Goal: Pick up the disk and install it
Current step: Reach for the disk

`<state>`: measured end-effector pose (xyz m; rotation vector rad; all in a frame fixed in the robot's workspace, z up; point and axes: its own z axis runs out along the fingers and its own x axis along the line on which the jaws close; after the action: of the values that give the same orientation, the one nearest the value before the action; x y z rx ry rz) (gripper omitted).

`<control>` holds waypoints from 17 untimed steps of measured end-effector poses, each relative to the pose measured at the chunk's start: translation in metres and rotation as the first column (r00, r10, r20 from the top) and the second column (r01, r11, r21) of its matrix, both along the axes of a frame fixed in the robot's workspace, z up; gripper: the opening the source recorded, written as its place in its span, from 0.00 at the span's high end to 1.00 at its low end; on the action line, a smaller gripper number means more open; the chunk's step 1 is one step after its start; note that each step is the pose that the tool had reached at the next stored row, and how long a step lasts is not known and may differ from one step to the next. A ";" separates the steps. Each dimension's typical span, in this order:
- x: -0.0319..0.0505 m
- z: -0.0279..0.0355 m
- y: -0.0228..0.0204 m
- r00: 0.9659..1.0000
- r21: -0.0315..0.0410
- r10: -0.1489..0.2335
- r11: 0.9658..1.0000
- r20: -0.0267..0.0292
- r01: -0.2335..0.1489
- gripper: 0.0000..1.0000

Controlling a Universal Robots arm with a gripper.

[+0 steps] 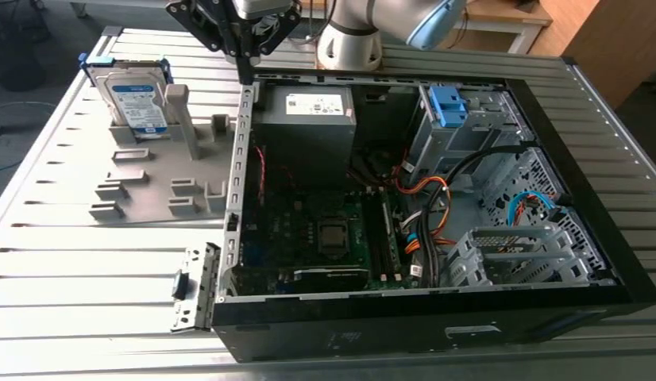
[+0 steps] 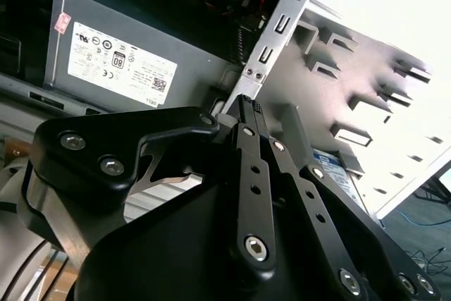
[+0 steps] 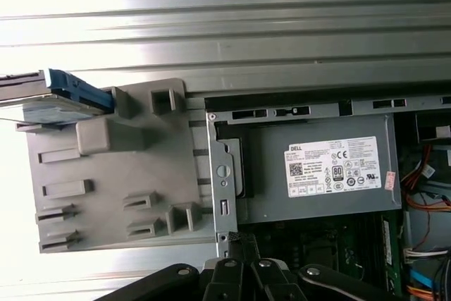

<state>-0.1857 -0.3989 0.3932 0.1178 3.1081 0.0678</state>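
exterior view: disk (image 1: 132,99) stands upright in the grey holder (image 1: 148,186) on the desk (image 1: 52,270) beside the open case (image 1: 413,333), claw (image 1: 246,73) clenched empty over the case's edge, apart from the disk. second wrist view: claw (image 2: 245,109) pressed together, nothing between. first wrist view: disk (image 3: 67,96) in the holder slot, so pickup and install both remain.
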 end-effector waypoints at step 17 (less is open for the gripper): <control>-0.0214 -0.0003 0.0000 1.000 0.000 0.000 1.000 0.000 0.000 0.89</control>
<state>-0.2071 -0.3989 0.3929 0.1177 3.1081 0.0678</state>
